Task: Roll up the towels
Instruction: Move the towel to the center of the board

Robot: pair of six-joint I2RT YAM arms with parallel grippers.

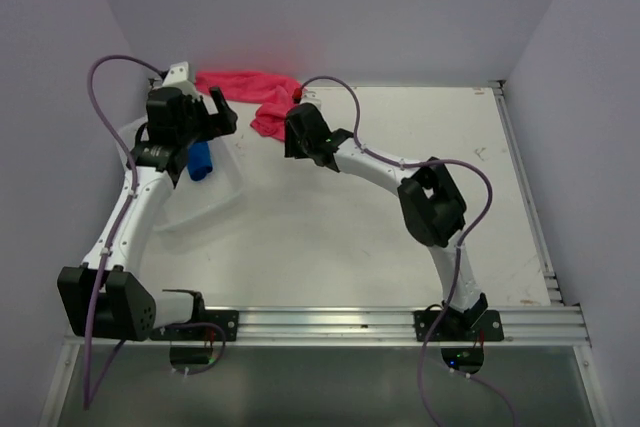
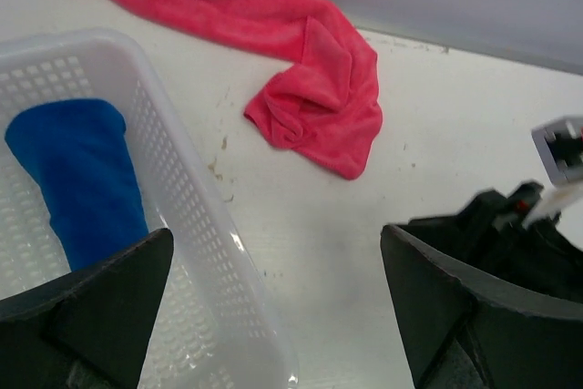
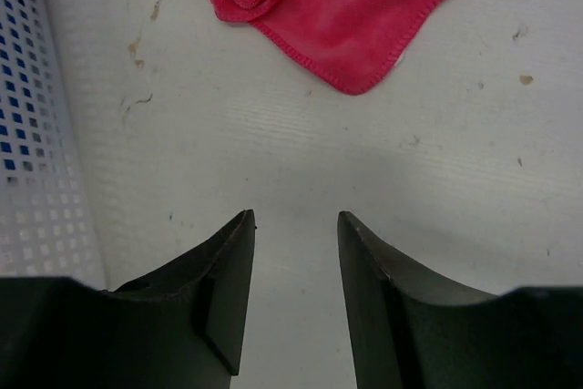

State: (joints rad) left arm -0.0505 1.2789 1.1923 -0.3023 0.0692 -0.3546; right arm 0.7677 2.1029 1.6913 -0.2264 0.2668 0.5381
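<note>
two towels lay apart on the white surface. the blue towel, bundled into a roll, rested inside the white slotted basket at the left side. the pink-red towel sprawled unrolled along the foot of the back wall, its near end bunched and folded over itself just beyond the basket's far corner. the left hand hovered over the basket's rim with its jaws spread wide and nothing between them. the right hand hung low over bare surface just short of the pink-red towel's pointed corner. its jaws stood a narrow gap apart, empty and touching no cloth. the basket's wall showed at the left edge of the right wrist view, with blue visible through its slots.
</note>
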